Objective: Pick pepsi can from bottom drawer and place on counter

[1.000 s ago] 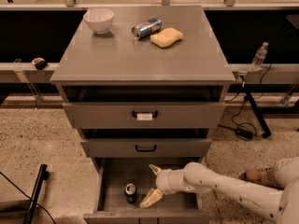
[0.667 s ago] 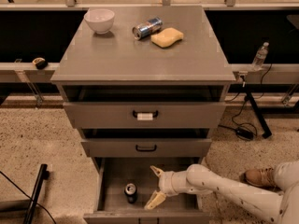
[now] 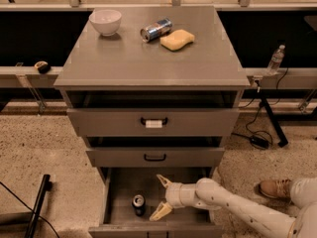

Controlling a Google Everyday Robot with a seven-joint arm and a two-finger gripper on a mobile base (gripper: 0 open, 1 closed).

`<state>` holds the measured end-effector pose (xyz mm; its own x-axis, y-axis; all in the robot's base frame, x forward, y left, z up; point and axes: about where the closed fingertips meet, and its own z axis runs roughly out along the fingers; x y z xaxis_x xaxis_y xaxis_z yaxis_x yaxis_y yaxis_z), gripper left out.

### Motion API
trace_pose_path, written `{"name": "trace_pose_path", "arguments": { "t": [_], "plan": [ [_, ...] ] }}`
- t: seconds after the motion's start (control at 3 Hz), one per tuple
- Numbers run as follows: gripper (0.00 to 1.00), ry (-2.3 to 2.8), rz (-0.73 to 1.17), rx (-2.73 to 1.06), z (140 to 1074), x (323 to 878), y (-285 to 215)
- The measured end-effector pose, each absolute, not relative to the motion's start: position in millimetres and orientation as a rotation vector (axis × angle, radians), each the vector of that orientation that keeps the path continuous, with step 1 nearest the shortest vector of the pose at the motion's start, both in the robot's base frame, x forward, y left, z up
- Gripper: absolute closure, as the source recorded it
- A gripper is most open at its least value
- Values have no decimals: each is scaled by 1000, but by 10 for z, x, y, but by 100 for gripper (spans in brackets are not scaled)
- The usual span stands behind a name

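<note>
The pepsi can [image 3: 138, 204] stands upright in the open bottom drawer [image 3: 119, 214], left of its middle, dark with a silver top. My gripper [image 3: 160, 197] is inside the drawer just right of the can, open, with its tan fingers [image 3: 161, 211] spread toward the can but apart from it. My white arm [image 3: 237, 207] reaches in from the lower right. The grey counter [image 3: 148, 58] is the top of the cabinet above.
On the counter lie a white bowl [image 3: 105, 22], a silver-and-blue can on its side [image 3: 155, 29] and a yellow sponge [image 3: 177, 39]. The two upper drawers [image 3: 153, 123] with black handles are slightly ajar. A shoe [image 3: 275, 188] is on the floor at right.
My gripper has moved down a little inside the drawer, but no closer to the can. The can has not moved.
</note>
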<state>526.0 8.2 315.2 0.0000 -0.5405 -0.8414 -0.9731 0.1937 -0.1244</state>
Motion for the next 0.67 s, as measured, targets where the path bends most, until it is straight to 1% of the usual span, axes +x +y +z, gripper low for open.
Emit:
{"name": "trace_pose_path", "arguments": {
  "t": [0.33,0.67],
  "plan": [
    [0,1624,623,-1424,2885,5451,247],
    [0,1635,676,-1429,2607,5591,483]
  ]
}}
